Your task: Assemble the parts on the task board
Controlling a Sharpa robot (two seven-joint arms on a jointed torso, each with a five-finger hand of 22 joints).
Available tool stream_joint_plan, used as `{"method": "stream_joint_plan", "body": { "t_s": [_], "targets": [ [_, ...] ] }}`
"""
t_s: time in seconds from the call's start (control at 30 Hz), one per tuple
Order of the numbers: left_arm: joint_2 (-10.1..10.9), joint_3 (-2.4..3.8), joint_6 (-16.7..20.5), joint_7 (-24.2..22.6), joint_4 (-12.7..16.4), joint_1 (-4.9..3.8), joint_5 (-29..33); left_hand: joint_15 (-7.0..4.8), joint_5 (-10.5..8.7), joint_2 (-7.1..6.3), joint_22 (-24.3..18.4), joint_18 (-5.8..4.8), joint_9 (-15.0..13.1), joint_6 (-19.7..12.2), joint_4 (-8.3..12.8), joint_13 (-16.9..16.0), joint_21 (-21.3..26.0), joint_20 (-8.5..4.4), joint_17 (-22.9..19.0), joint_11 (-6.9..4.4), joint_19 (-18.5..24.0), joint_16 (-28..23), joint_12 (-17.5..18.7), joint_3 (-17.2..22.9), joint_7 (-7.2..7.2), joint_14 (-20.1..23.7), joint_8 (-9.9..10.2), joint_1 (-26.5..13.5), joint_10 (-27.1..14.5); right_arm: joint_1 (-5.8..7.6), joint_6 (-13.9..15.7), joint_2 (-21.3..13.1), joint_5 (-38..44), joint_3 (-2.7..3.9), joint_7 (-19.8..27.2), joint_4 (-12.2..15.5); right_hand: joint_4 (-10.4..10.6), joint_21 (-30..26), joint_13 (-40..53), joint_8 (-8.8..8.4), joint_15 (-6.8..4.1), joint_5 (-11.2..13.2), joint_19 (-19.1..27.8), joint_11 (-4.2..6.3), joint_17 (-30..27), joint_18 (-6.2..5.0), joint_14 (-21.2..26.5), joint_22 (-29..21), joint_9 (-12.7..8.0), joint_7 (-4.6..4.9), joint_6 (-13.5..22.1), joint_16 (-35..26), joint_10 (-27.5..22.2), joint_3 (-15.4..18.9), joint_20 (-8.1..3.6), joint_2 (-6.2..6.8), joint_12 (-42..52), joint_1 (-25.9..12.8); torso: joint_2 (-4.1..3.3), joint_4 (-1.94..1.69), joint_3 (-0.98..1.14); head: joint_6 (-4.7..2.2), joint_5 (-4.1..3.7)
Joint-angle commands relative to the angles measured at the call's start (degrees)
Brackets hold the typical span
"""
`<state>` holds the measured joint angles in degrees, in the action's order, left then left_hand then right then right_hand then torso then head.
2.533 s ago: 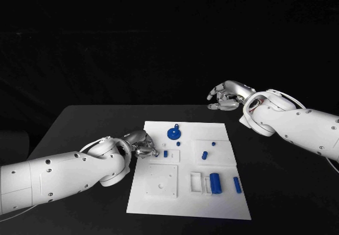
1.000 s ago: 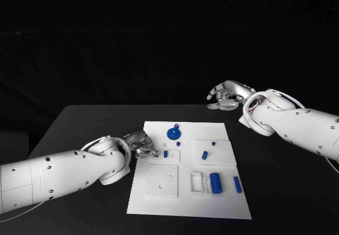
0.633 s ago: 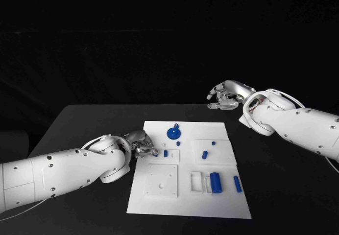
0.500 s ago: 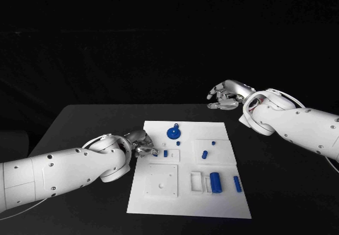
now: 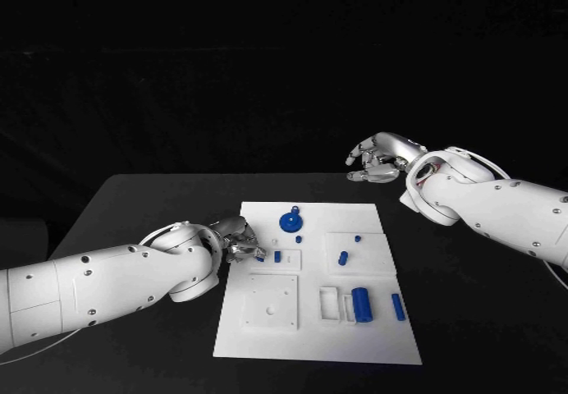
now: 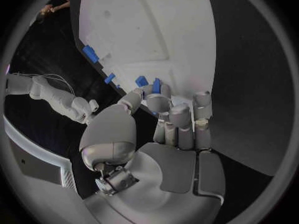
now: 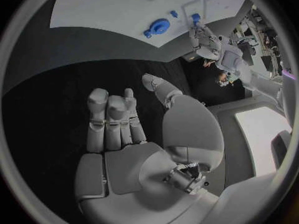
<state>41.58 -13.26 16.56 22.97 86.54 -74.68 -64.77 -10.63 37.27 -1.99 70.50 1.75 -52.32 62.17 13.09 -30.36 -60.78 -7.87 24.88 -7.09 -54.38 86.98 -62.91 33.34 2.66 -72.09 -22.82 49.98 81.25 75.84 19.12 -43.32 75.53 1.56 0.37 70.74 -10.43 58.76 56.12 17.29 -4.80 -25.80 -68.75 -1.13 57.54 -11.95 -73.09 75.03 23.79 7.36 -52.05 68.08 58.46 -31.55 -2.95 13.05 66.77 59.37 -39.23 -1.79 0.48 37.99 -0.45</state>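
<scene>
While the left hand [image 5: 240, 243] sits at the left edge of the task board [image 5: 318, 341] in the head view, its fingers are bunched beside a small blue peg [image 5: 277, 256] standing in a raised white square; we cannot tell from here whether they touch it. We judge the step in hand to be gripping or seating that peg, so we should keep it upright and press straight down without skewing it. Other parts lie further along the board: a blue disc [image 5: 290, 222] near the far edge, a blue cylinder [image 5: 361, 304] and a slim blue bar [image 5: 398, 308] near the front. The right hand [image 5: 380, 162] hovers beyond the board's far edge, fingers curled loosely, holding nothing.

From the left wrist view, the left hand [image 6: 163, 129] has thumb and a fingertip closed on a small blue piece [image 6: 156, 85] over the board [image 6: 156, 30]. The fingers hide its base, so its seating is unreadable.

From the right wrist view, the right hand [image 7: 127, 129] is empty, fingers side by side and apart from the thumb, well clear of the board [image 7: 112, 10]; the disc [image 7: 157, 27] is visible, its fit unclear.
</scene>
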Motion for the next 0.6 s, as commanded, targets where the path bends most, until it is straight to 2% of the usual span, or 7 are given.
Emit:
{"method": "stream_joint_plan", "body": {
  "t_s": [0.03, 0.13, 0.37, 0.4, 0.43, 0.6],
  "targets": [
    [-0.4, -0.37, -3.8, 0.5, 0.5, 0.4, 0.0, -0.39, 0.76, 1.19, 0.1, 0.68, 0.0, 11.2, 2.4, -0.1, 0.2, -7.43, 0.2, -1.08, -0.2, 0.4, -0.3, 1.9, -4.79, -0.6, -1.4, 0.5, -0.7, -0.03, -0.4, 0.0, 0.1, 0.02, 0.5, 0.1, 0.2, -0.4, -0.1, -0.14, -0.32, -0.3, 0.0, -0.05, 0.0, -3.05, 0.1, 0.8, -0.1, 0.3, 0.0, -0.2, -0.1, 0.0, -0.52, 0.33, 0.2, -0.4, 0.02, -0.01, 0.01, 0.04, 0.0],
    [-0.4, -0.37, -3.8, 0.7, 0.4, 0.37, -0.2, -0.38, 2.27, 1.48, 0.2, 0.68, -0.1, 11.2, 2.8, -0.2, 0.3, -7.44, 0.4, -1.2, -0.3, 0.6, -0.8, 2.1, -4.9, -0.6, -1.7, 0.0, -0.7, -0.03, -0.4, 0.0, 0.2, 0.02, 0.4, 0.1, 0.2, -0.4, -0.1, -0.14, -0.32, -0.3, 0.0, -0.05, 0.0, -3.05, 0.1, 0.8, -0.1, 0.3, 0.0, -0.2, -0.1, 0.0, -0.52, 0.33, 0.2, -0.4, 0.01, -0.02, 0.01, 0.07, 0.02],
    [-0.5, -0.37, -4.2, 1.2, 0.2, 0.33, -0.6, -0.37, 3.28, 2.08, 0.3, 0.69, -0.1, 11.3, 3.0, -0.3, 0.3, -7.44, 0.7, -1.34, -0.4, 0.8, -1.3, 2.4, -5.03, -0.7, -2.2, -0.5, -0.7, -0.03, -0.4, 0.0, 0.2, 0.02, 0.4, 0.1, 0.2, -0.4, -0.1, -0.14, -0.31, -0.3, 0.0, -0.05, 0.0, -3.05, 0.1, 0.8, -0.1, 0.3, 0.0, -0.2, -0.1, 0.0, -0.52, 0.33, 0.2, -0.4, 0.02, -0.04, -0.01, 0.15, -0.13],
    [-0.5, -0.37, -4.2, 1.2, 0.2, 0.33, -0.6, -0.38, 0.92, 1.46, 0.2, 0.74, -0.1, 11.2, 2.8, -0.4, 0.5, -7.46, 0.8, -1.44, -0.4, 0.8, -1.6, 4.3, -5.13, -0.7, -2.4, -0.5, -0.9, -0.03, -0.4, 0.0, 0.2, 0.02, 0.4, 0.1, 0.2, -0.4, -0.1, -0.14, -0.31, -0.3, 0.0, -0.05, 0.0, -3.05, 0.1, 0.8, -0.1, 0.3, 0.0, -0.2, -0.1, 0.0, -0.52, 0.33, 0.2, -0.4, 0.03, -0.04, 0.0, 0.15, -0.04],
    [-0.5, -0.37, -4.4, 1.3, 0.2, 0.33, -0.6, -0.38, -0.03, 1.13, 0.3, 0.7, -0.1, 11.2, 2.5, -0.4, 0.6, -7.44, 1.0, -1.47, -0.6, 0.8, -1.9, 5.8, -5.15, -0.8, -2.7, -0.8, -1.0, -0.03, -0.4, 0.0, 0.2, 0.02, 0.4, 0.1, 0.2, -0.4, -0.1, -0.14, -0.31, -0.3, 0.0, -0.05, 0.0, -3.05, 0.1, 0.8, -0.1, 0.3, 0.0, -0.2, -0.1, 0.0, -0.52, 0.33, 0.2, -0.4, 0.03, -0.02, -0.01, 0.16, -0.02],
    [-0.7, -0.35, -4.7, 1.3, 0.2, 0.33, -0.7, -0.37, -0.01, 1.09, 0.3, 0.71, -0.1, 11.2, 2.6, -0.4, 0.5, -7.45, 1.0, -1.49, -0.7, 0.8, -2.0, 6.3, -5.17, -0.8, -2.8, -1.1, -0.9, -0.03, -0.4, 0.0, 0.2, 0.02, 0.4, 0.1, 0.2, -0.4, -0.1, -0.14, -0.31, -0.3, 0.0, -0.05, 0.0, -3.05, 0.1, 0.8, -0.1, 0.3, 0.0, -0.2, -0.1, 0.0, -0.53, 0.33, 0.2, -0.4, 0.0, -0.03, -0.04, 0.11, 0.02]
  ]
}}
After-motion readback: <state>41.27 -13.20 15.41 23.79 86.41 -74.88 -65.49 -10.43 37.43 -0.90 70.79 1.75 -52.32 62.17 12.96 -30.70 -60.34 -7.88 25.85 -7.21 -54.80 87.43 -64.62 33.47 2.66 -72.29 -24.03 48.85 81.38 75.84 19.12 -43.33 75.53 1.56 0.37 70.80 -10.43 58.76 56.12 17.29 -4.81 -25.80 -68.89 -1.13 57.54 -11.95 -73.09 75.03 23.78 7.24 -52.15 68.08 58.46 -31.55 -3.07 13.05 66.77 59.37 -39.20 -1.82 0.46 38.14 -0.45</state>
